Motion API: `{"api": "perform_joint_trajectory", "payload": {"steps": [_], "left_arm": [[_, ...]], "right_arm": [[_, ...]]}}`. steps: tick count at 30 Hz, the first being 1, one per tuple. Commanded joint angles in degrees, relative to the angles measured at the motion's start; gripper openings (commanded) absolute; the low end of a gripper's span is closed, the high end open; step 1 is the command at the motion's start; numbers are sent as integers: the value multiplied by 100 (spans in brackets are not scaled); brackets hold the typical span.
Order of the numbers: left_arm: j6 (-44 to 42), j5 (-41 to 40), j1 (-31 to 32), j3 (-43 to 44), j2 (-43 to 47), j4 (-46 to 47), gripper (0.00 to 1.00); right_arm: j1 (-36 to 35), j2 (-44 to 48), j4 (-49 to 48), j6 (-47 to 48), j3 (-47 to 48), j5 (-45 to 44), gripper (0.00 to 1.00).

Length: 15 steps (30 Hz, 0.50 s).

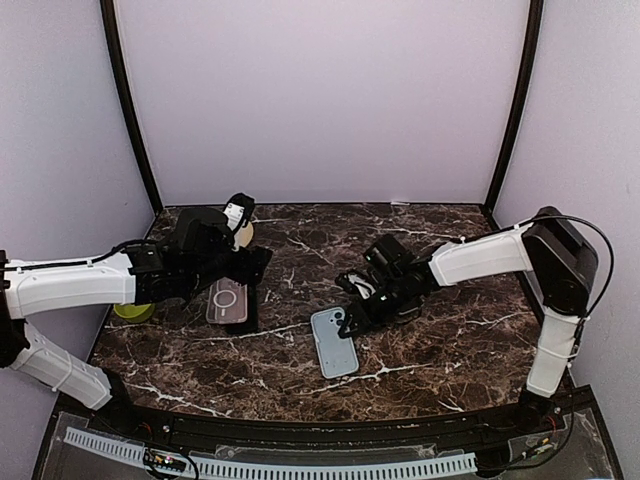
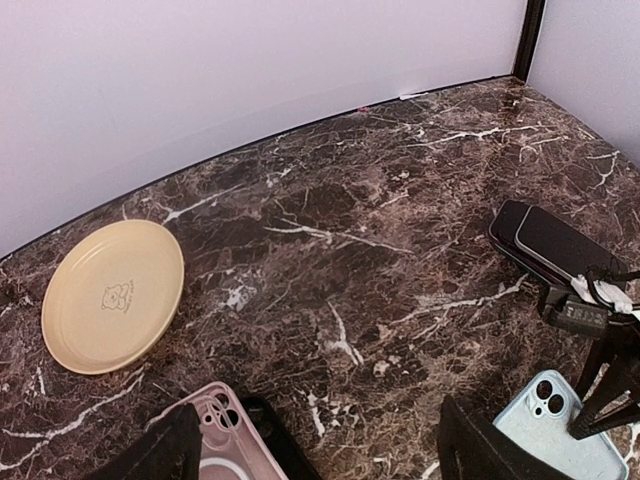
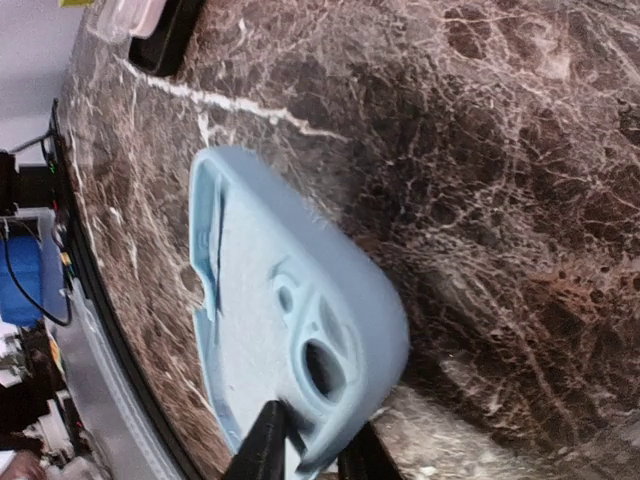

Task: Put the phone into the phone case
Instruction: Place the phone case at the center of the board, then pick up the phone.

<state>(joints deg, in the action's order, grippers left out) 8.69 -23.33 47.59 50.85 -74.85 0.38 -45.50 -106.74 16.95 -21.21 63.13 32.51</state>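
The phone (image 1: 226,300) is seen lying flat at the right, apart from the empty blue case (image 1: 334,342) near the table's middle, so nothing is judged fitted yet. The left gripper (image 2: 315,450) is held wide above the pink case. The right gripper (image 3: 315,455) is set narrow astride the case's camera-end rim; whether it grips cannot be told.
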Motion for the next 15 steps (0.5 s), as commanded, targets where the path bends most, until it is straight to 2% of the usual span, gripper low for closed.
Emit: {"api": "perform_joint_trajectory", "payload": {"steps": [1,7,9,11,13,15], "left_arm": [[-222,89,-155,112,-58,314,84],[-228,28,-254,70,14,201,84],[-287,7,-263,47,65,226,84],[-342,23,-273,16,92,270,84],[-390,55,-278,-1,87,297,84],[-414,61,-286,10,53,300,84]], "right_arm": [[32,-26,423,-74,349,-929,34],[6,595,853,112,844,-2380,57],[17,938,981,255,924,-3000,71],[80,1101,1156,386,1009,-3817,96],[259,1052,1467,458,1204,-4405,98],[487,871,1809,529,1469,-4543,99]]}}
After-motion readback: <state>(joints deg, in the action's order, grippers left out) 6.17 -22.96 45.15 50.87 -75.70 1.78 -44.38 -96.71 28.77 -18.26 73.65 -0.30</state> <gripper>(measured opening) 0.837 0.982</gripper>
